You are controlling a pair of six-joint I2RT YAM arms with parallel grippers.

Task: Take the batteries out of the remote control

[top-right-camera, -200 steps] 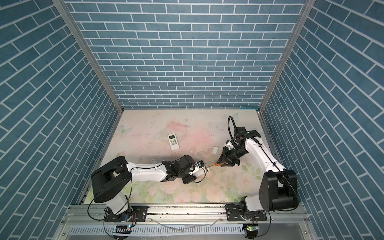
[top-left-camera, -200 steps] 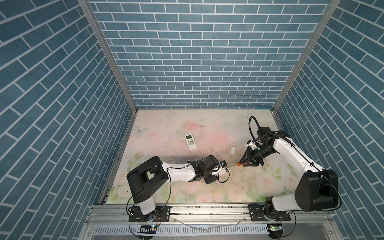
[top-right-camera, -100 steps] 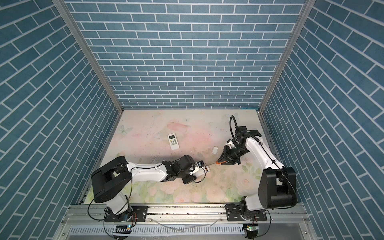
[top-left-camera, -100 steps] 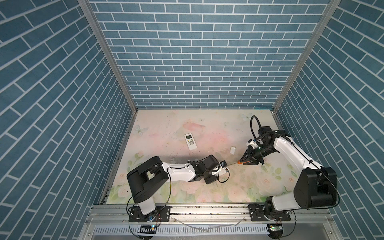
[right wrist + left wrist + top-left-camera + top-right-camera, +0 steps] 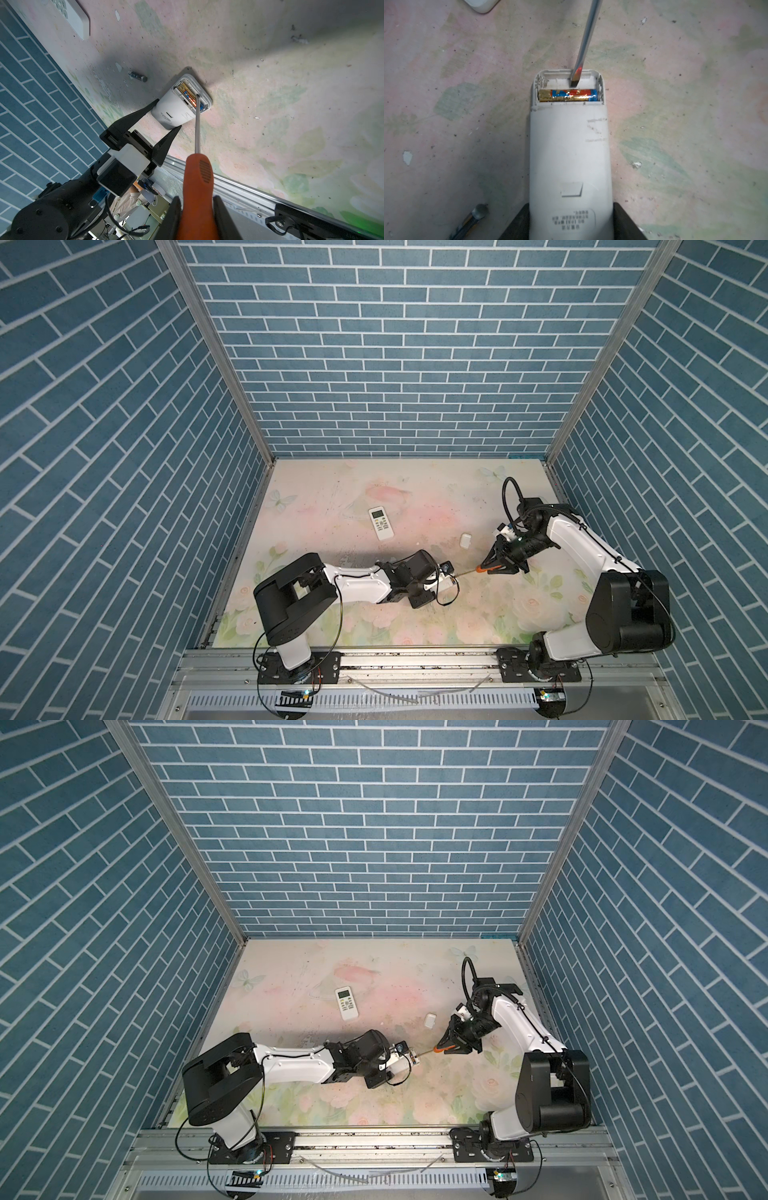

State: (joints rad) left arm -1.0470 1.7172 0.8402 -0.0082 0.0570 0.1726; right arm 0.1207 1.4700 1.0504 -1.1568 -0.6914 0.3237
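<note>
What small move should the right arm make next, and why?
Probably move the screwdriver against the remaining battery and pry it upward: the tip sits in the empty slot beside it, and the left end effector holds the remote steady.

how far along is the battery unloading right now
Done: the held remote has its compartment open, a white cover lies on the table, and a loose battery lies beside the remote. In hand: the left gripper clamps that remote while the right gripper holds a screwdriver, tip in the empty slot next to the remaining battery. Left: that battery, and possibly the second remote, face up, compartment hidden.
</note>
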